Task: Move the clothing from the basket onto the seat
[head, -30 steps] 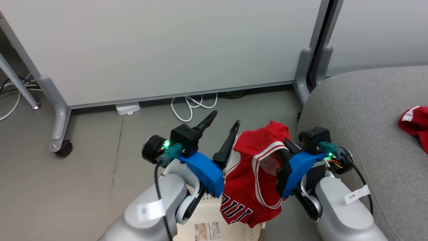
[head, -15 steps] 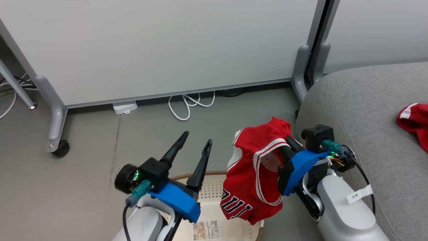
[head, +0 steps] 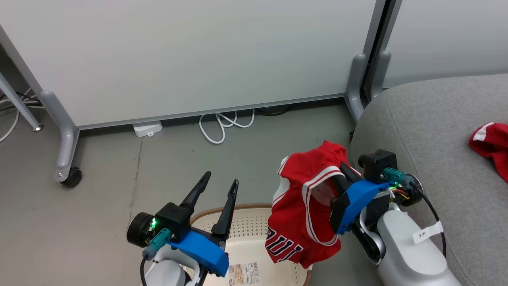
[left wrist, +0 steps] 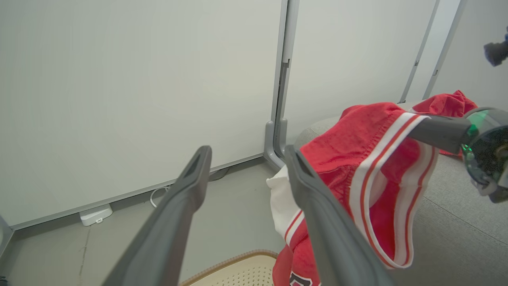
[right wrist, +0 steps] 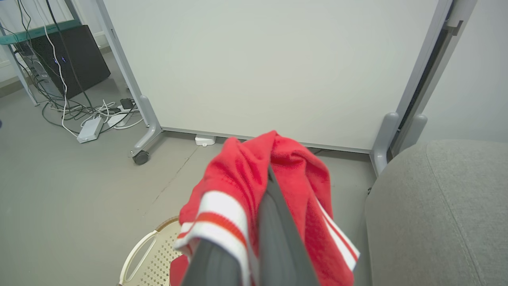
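The red jersey (head: pixel 303 198) with white stripes hangs above the floor, draped over my right gripper (head: pixel 342 171), which is shut on its collar edge. From the right wrist, the cloth (right wrist: pixel 238 174) covers the closed fingers (right wrist: pixel 274 214). My left gripper (head: pixel 222 179) is open and empty, to the left of the jersey and above the cream basket (head: pixel 238 207). The left wrist view shows its fingers (left wrist: pixel 190 186) apart with the jersey (left wrist: pixel 357 151) just to the right. Red shorts (head: pixel 492 145) lie on the grey seat (head: pixel 436 159) at the right.
White partition panels on grey wheeled feet (head: pixel 65 159) stand behind. A white cable (head: pixel 222 125) and a small white box (head: pixel 147 128) lie on the floor under the panel. A dark case and tangled cables (right wrist: pixel 67 59) sit far left.
My left gripper has drawn back and down to the left, away from the jersey, still open. The right gripper keeps the jersey in nearly the same place.
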Available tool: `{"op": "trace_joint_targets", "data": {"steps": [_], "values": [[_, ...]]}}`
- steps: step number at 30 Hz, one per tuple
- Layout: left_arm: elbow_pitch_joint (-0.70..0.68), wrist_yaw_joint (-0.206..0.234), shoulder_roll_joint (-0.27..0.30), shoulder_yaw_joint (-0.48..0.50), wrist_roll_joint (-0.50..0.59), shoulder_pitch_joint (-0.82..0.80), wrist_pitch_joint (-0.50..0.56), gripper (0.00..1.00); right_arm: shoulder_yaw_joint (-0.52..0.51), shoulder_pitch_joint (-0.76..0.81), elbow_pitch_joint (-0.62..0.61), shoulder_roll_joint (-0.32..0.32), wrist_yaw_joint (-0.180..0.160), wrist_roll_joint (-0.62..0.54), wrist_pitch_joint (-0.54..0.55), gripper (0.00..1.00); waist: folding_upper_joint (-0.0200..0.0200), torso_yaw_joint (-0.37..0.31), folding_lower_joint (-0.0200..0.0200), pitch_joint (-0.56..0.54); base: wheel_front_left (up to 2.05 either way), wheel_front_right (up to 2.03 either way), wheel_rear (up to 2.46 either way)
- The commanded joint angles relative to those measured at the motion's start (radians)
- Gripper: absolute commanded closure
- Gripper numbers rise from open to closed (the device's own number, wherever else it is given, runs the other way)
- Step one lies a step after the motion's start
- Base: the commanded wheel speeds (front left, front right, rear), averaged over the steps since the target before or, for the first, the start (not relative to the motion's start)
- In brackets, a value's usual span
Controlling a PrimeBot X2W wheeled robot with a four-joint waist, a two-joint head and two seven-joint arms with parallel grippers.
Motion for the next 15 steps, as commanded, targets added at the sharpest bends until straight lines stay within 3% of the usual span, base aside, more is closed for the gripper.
{"op": "trace_joint_targets", "data": {"steps": [1,15], "values": [[0.003,-0.004,-0.004,0.009,0.009,0.012,-0.002,0.00,-0.001,0.014,-0.007,0.000,0.000,-0.001,0.000,1.00,0.0000,-0.001,0.0000,-0.001,0.00,0.00,0.00],[0.019,-0.007,-0.014,0.006,0.002,0.025,-0.002,0.00,0.011,0.011,-0.015,0.000,0.000,0.007,0.000,1.00,0.0000,-0.081,0.0000,0.003,0.00,0.00,0.00]]}}
